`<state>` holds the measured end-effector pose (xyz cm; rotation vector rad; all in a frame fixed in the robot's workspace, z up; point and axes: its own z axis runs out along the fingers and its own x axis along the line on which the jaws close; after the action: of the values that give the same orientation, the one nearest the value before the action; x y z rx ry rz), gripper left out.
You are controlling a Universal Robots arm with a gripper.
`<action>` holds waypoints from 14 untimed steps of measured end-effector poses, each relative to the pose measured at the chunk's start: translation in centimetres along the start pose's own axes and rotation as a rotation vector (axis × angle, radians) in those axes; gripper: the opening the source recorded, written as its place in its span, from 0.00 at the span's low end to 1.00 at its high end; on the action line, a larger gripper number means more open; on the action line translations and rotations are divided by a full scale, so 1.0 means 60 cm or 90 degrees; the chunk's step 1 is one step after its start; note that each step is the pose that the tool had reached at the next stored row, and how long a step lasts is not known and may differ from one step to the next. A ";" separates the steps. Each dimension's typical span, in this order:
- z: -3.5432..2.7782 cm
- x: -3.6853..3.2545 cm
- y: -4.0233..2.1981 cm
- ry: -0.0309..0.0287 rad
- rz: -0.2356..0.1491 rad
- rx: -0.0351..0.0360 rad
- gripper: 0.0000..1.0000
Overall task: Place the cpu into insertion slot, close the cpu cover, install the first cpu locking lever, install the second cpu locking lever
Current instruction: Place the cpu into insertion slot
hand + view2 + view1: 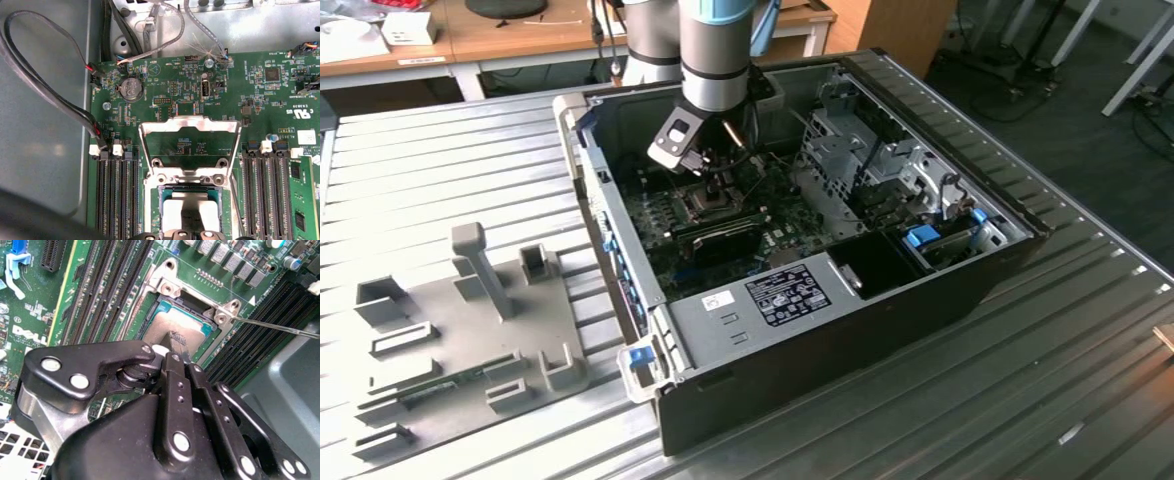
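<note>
Pincer [179, 356] clenched, fingertips drawn together right at the top face of the cpu [167, 327], which lies in the insertion slot [165, 286]. In the first wrist view, the cpu cover [187, 123] stands flipped open behind it.

In the second wrist view the black linkage gripper [181, 360] is covering the near half of the small flat silvery-tan square cpu [167, 327] and of the dark-centred, metal-rimmed square insertion slot [182, 296]. I'm not making out how the chip is sitting. The thin steel wire lever [275, 326] is running off the picture's edge. In the first wrist view the edge is cutting off most of the cpu [189, 207] and insertion slot [187, 189]. In the exterior view the gripper [714, 190] is blocking the insertion slot, and I'm finding the chip too small to tell.
</note>
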<state>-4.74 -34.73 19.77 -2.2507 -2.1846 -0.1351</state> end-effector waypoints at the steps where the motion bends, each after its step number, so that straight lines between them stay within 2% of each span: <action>1: 0.000 0.000 0.000 0.0001 0.000 0.0000 0.11; 14: 0.000 0.000 0.000 0.0001 0.000 0.0000 0.11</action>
<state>-4.74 -34.73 19.75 -2.2506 -2.1846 -0.1352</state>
